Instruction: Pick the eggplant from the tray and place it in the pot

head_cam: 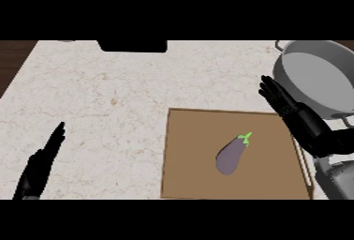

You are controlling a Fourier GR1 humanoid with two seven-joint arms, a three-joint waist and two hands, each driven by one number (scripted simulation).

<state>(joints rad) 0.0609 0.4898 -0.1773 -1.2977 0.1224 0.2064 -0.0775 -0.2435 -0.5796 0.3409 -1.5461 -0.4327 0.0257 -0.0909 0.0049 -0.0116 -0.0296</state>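
A brown tray [200,154] lies on the counter's near right, with a grey pot [314,77] beyond its far right corner. On the tray rests a smooth, purple eggplant [232,157], its green stem pointing far-right. The right hand [294,115] hovers over the tray's right edge, fingers straight, holding nothing; the left hand [41,164] rests open at near left.

Eggplant [232,154] flat on tray [194,154]

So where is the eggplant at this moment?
In the head view the eggplant lies on the brown tray, right of its middle, untouched. The open right hand is just to its right, and the pot stands beyond the tray's far right corner.
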